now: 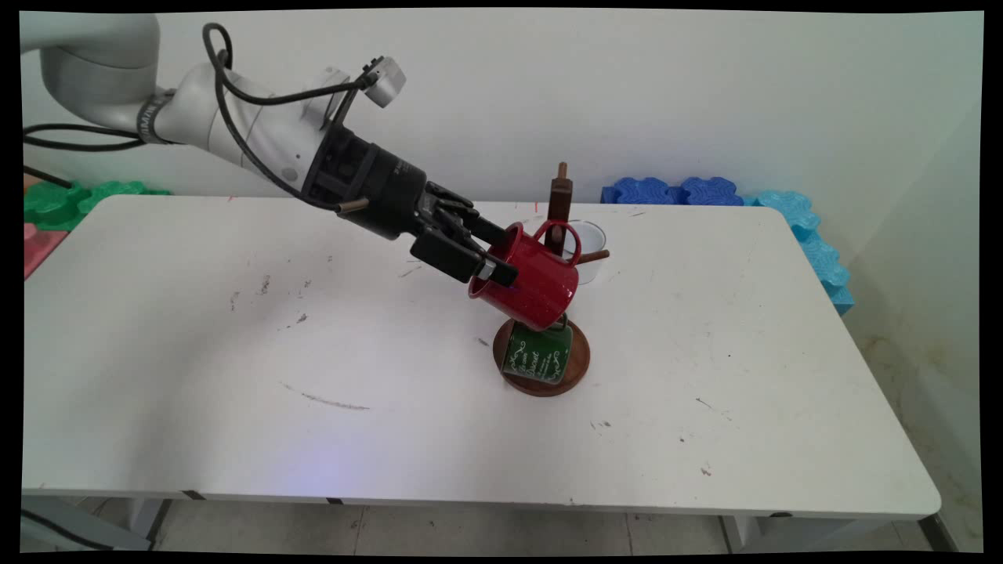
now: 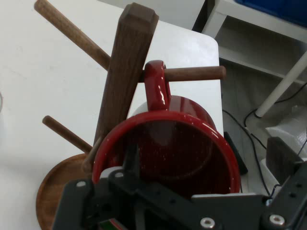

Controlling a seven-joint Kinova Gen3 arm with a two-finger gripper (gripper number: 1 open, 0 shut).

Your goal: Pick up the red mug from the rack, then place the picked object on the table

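Note:
My gripper [image 1: 500, 258] is shut on the rim of a red speckled mug [image 1: 541, 286], which it holds tilted with the mouth facing the hand. In the hand view one finger [image 2: 132, 160] is inside the red mug [image 2: 192, 143] and the other is outside its wall. The mug's handle [image 2: 157, 81] lies against the dark wooden mug tree [image 1: 559, 200], right at a side peg [image 2: 194, 74]; whether the peg passes through the handle I cannot tell. A green mug [image 1: 538, 354] with white lettering hangs low on the tree above its round base [image 1: 580, 362].
A white mug [image 1: 592, 235] stands just behind the tree. Blue foam blocks [image 1: 678, 190] lie along the back right edge and down the right side [image 1: 819, 251]. Green foam [image 1: 55, 202] and a red piece [image 1: 39, 247] sit off the table's left end.

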